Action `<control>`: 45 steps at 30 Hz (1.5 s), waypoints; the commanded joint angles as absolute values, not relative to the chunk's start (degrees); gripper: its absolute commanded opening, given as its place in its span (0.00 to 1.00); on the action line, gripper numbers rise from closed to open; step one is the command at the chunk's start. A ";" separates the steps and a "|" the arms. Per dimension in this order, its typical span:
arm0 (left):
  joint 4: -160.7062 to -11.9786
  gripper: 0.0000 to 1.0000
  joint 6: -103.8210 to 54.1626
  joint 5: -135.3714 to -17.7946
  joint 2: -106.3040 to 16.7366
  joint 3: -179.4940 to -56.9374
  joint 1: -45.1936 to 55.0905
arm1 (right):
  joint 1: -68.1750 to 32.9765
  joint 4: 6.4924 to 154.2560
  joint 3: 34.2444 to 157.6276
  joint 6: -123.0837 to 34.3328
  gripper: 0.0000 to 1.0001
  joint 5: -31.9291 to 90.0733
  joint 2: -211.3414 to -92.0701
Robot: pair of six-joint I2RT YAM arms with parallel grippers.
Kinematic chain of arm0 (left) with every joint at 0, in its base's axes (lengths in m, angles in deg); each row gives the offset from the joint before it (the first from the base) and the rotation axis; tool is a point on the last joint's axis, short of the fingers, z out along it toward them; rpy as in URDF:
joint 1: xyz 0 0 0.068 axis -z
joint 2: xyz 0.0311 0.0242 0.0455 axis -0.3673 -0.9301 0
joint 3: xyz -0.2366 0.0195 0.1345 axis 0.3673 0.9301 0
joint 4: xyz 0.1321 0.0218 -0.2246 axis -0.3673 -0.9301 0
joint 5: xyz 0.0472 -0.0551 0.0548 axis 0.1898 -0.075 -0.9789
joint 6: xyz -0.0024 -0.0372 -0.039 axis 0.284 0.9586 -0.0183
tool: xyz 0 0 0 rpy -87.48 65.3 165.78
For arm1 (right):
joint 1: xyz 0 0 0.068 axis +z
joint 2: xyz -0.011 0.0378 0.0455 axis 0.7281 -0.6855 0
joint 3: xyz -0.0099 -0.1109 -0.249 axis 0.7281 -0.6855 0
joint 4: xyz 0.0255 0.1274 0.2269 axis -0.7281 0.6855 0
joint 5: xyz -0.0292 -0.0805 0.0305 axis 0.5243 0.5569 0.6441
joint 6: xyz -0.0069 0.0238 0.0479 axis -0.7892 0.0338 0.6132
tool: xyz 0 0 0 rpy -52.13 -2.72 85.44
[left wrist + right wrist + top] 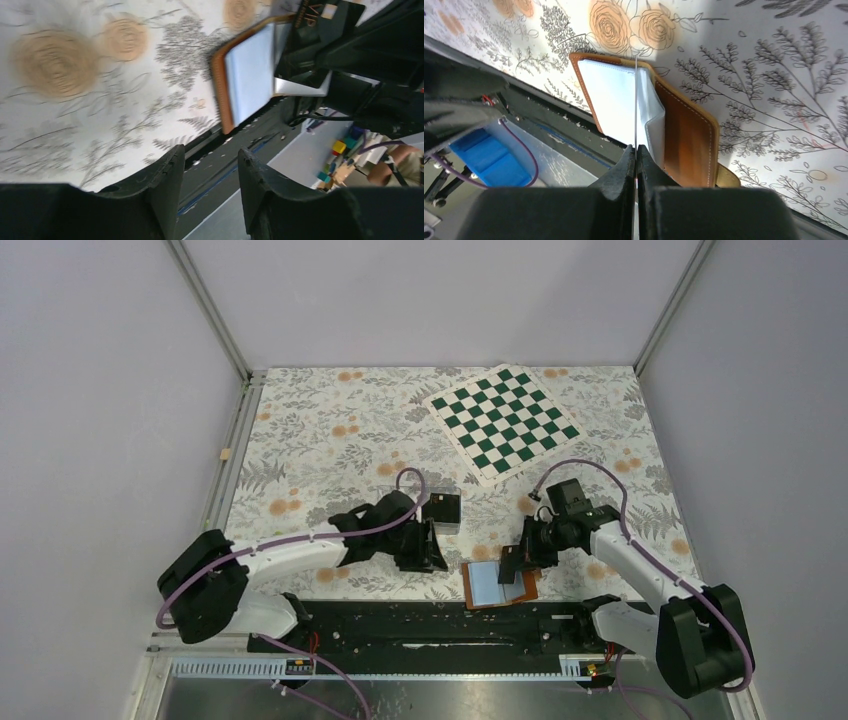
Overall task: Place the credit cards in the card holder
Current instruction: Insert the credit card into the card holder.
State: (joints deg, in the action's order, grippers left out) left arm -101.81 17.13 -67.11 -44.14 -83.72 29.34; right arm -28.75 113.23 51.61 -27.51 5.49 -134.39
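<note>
One credit card (636, 100) is pinched edge-on in the right gripper (636, 149), fingers closed flat against it. Its free edge is over the pale sleeves (606, 100) of the card holder (686, 130), which lies open on the table (330, 430) at the near edge. The left gripper (209, 170) shows a narrow gap with nothing in it, near the holder but apart from it. Risk: the holder is unpinned, so a card catching a sleeve lip could shove it, or slip between sleeves. Sleeve mouth not discernible; dark stack (441, 508) beyond the left arm uncountable.

Right gripper (512, 566) over open card holder (486, 586); chessboard (503, 420) behind
</note>
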 commanded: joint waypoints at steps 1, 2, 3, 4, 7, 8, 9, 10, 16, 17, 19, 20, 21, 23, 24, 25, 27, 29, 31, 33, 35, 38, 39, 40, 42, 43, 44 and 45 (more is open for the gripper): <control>-86.58 0.43 24.37 -67.83 -47.44 -83.90 33.05 | -28.80 112.08 51.75 -26.21 0.00 11.90 -131.51; -85.20 0.43 24.89 -68.07 -48.61 -83.70 33.45 | -28.80 111.82 51.54 -25.74 0.00 12.32 -131.39; -84.02 0.43 25.32 -68.31 -49.77 -83.60 33.98 | -28.80 111.50 51.37 -25.08 0.00 12.94 -131.48; -83.01 0.43 25.86 -68.72 -50.97 -83.57 34.33 | -28.80 111.41 51.38 -24.53 0.00 13.83 -131.78; -77.55 0.42 27.41 -68.95 -54.94 -82.61 35.14 | -28.80 110.14 51.16 -23.33 0.00 14.62 -132.90; -75.68 0.42 28.49 -68.89 -56.25 -82.18 35.26 | -28.81 109.26 50.81 -22.96 0.00 14.32 -133.08; -73.79 0.42 29.39 -68.81 -57.45 -81.74 35.37 | -28.84 108.25 50.32 -22.29 0.00 13.44 -133.19; -71.87 0.41 30.10 -68.69 -58.49 -81.25 35.52 | -28.80 107.19 49.48 -21.54 0.00 12.53 -133.22; -68.34 0.37 31.38 -69.40 -62.88 -79.56 35.58 | -28.75 99.32 42.46 -17.73 0.00 6.86 -131.70; -68.28 0.36 31.28 -69.42 -63.40 -79.57 35.58 | -28.79 98.75 41.85 -17.20 0.00 6.12 -131.58; -68.21 0.35 30.94 -69.92 -64.26 -79.53 35.58 | -28.74 98.11 41.13 -16.48 0.00 4.88 -131.10; -68.18 0.32 30.85 -70.31 -64.44 -79.47 35.58 | -28.71 98.14 40.99 -16.33 0.00 4.74 -130.85; -68.09 0.27 30.87 -70.55 -64.56 -79.24 35.58 | -28.65 98.13 40.95 -16.32 0.00 4.69 -130.64; -67.40 0.18 31.20 -70.82 -64.87 -78.69 35.58 | -28.71 98.03 41.10 -16.28 0.00 4.44 -130.47; -66.56 0.13 31.56 -70.58 -65.10 -78.32 35.58 | -28.71 97.90 41.34 -16.24 0.00 3.84 -130.53; -65.87 0.08 31.83 -70.55 -65.25 -78.16 35.49 | -28.71 98.04 41.72 -16.29 0.00 3.42 -130.62; -65.42 0.00 31.77 -70.62 -65.47 -78.36 34.97 | -28.70 98.26 42.36 -16.43 0.00 2.90 -130.59; -65.37 0.00 31.29 -71.11 -65.17 -78.79 34.28 | -28.71 98.43 42.91 -16.60 0.00 3.11 -130.58; -64.81 0.00 30.82 -71.62 -64.48 -78.83 33.46 | -28.71 97.69 43.28 -16.57 0.00 3.09 -131.46; -64.78 0.00 30.22 -72.47 -63.41 -78.69 32.50 | -28.71 96.61 43.81 -16.74 0.00 2.70 -133.35; -65.13 0.00 29.41 -72.54 -62.87 -79.12 31.12 | -28.68 95.34 44.62 -17.12 0.00 2.14 -135.62; -66.58 0.00 27.53 -71.27 -63.84 -81.31 29.60 | -28.71 94.11 45.89 -17.35 0.00 2.03 -137.77; -67.49 0.00 26.82 -70.70 -64.54 -82.56 29.39 | -28.71 93.71 46.40 -17.35 0.00 1.92 -138.56; -68.19 0.00 26.20 -70.29 -65.29 -83.55 29.27 | -28.71 93.32 46.87 -17.31 0.00 1.88 -139.36; -69.59 0.16 25.32 -69.37 -66.19 -85.08 29.18 | -28.71 92.46 47.67 -17.29 0.00 1.59 -141.07; -70.83 0.25 24.99 -69.55 -66.07 -85.54 29.18 | -28.71 92.28 48.02 -17.31 0.00 1.58 -142.01; -72.42 0.31 24.36 -69.94 -65.63 -85.84 29.10 | -28.66 91.92 48.21 -17.20 0.00 1.48 -142.76; -74.51 0.37 23.52 -70.59 -64.89 -86.24 28.92 | -28.70 91.36 48.26 -16.93 0.00 1.27 -143.24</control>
State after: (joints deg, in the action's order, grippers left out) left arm -70.45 27.27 -68.77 -65.62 -83.15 29.52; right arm -28.77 93.58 46.13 -16.43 1.75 -140.99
